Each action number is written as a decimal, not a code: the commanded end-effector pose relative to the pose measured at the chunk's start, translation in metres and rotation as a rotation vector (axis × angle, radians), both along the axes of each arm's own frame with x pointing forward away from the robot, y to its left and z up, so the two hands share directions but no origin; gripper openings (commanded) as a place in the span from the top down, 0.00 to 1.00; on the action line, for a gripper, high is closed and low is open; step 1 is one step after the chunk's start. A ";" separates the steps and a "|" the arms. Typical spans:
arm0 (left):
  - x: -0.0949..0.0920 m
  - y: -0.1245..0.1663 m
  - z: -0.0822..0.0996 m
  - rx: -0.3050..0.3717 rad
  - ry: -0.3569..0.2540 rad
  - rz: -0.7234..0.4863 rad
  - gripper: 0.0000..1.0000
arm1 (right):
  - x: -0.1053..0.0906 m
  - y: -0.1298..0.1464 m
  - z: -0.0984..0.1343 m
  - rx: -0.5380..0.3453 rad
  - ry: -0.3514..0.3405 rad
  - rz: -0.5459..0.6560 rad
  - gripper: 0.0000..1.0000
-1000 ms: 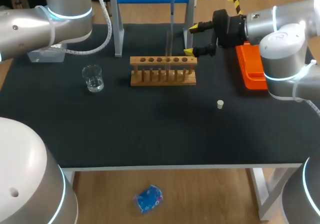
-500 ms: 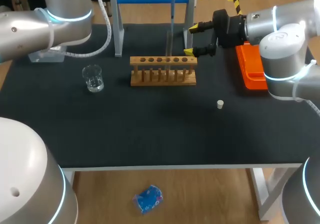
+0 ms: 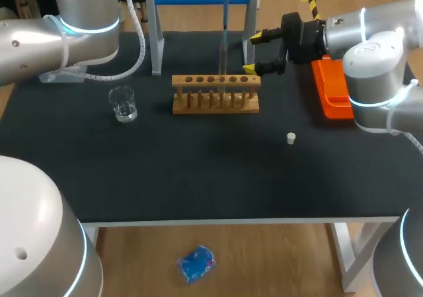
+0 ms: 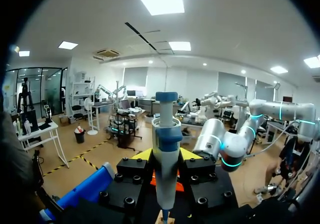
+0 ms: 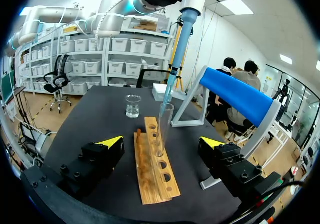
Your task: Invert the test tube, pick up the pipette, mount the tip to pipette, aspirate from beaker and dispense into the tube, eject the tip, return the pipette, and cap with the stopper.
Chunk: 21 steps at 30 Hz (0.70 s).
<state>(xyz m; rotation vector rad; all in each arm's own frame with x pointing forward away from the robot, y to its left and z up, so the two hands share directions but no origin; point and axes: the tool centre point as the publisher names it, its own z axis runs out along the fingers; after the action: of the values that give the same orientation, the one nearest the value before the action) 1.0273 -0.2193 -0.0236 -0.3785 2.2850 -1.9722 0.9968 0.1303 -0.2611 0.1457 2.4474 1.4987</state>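
Matting in flat black covers the table (image 3: 198,178). Nearest on it, a small white stopper (image 3: 291,137) sits alone toward the right. Farther back the wooden rack (image 3: 215,93) lies crosswise, with the glass beaker (image 3: 123,104) well apart to its left. A test tube (image 5: 163,126) stands upright in the rack. Above it the left gripper (image 4: 165,155) clamps the pipette (image 5: 184,32) between its fingers, holding it upright, tip at the tube's mouth. The right gripper (image 3: 253,52) hangs just behind the rack's right end, fingers spread wide and holding nothing. An orange tray (image 3: 332,88) lies at the right edge. A blue-topped stand (image 3: 156,39) rises along the back.
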 end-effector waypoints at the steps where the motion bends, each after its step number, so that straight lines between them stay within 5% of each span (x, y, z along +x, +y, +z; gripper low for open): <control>1: -0.001 -0.001 -0.002 -0.006 -0.002 0.004 1.00 | -0.001 0.000 0.000 -0.001 0.000 -0.001 0.00; 21: 0.001 -0.003 -0.011 -0.015 -0.033 0.017 1.00 | -0.001 0.000 0.000 -0.001 0.000 -0.001 0.00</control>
<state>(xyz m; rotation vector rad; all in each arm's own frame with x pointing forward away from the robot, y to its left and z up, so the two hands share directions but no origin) 1.0304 -0.2217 -0.0321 -0.3595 2.2554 -1.9673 0.9969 0.1302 -0.2611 0.1456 2.4471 1.4991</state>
